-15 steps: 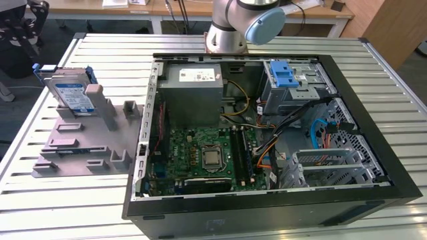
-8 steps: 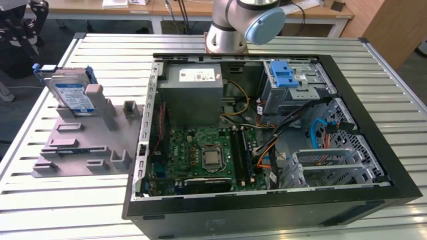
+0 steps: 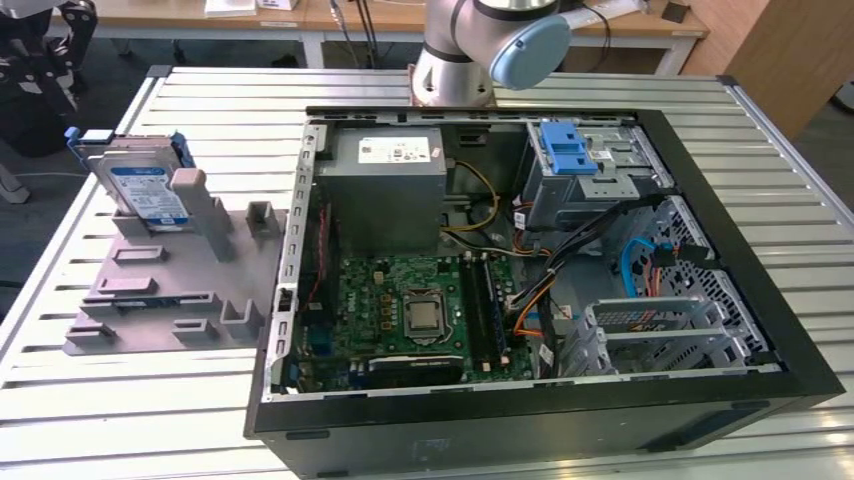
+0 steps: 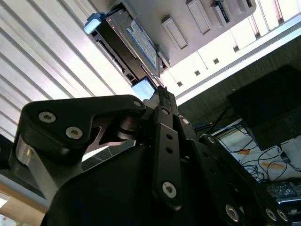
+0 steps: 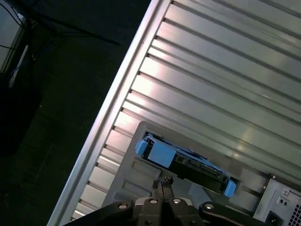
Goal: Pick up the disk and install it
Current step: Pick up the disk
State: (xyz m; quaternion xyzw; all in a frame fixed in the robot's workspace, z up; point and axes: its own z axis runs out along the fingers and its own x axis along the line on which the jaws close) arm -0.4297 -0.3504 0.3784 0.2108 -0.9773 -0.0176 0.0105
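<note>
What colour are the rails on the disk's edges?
Blue. The rails on the disk show best in the first wrist view.

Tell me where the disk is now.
The disk leans upright on the grey fixture at the exterior view's left, beside the open computer case.

Disk: silver-grey, blue rails, white-blue label, propped tilted on grey holder.

The desk is ribbed bare metal with a soft brushed sheen, and the holder on it looks like matt grey plastic. The disk is dull silver-grey metal with a paper label and smooth blue plastic rails. The hand is matt black.
</note>
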